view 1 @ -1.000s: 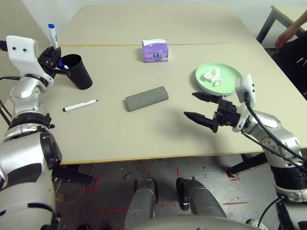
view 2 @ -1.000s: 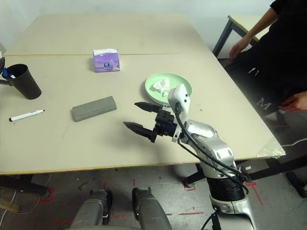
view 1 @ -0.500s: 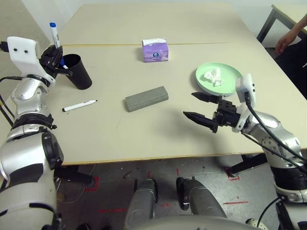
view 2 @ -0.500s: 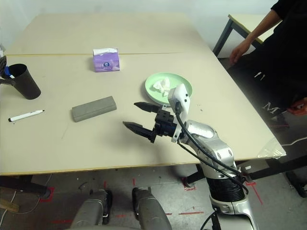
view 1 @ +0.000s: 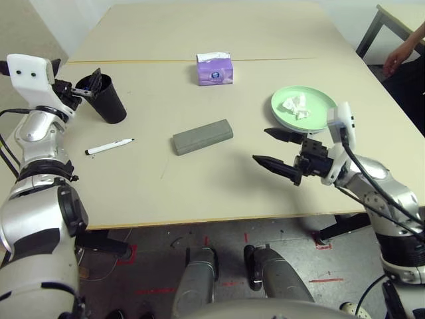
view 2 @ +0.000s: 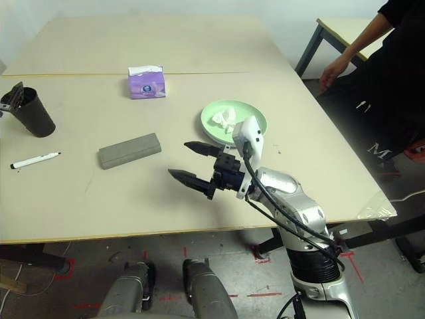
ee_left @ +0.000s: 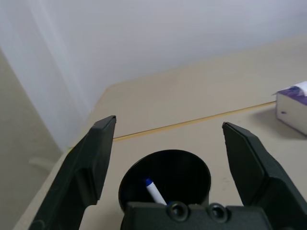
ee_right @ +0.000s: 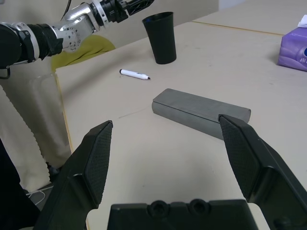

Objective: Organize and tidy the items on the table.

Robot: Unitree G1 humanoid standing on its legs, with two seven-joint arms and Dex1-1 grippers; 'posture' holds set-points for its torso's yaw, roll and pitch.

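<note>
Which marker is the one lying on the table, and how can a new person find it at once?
On the pale table, look toward the robot's left, at the black cup. The white marker lies flat just nearer the robot; its cap is black, unlike the blue-ended marker inside the cup.

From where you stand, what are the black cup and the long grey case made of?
The black cup looks like smooth plastic, maybe painted metal: its sides are plain and dark, with just a soft sheen. The grey case seems covered in dull cloth or soft fake leather, since it hardly shines and a flap edge runs along it. I can't tell what's underneath.
</note>
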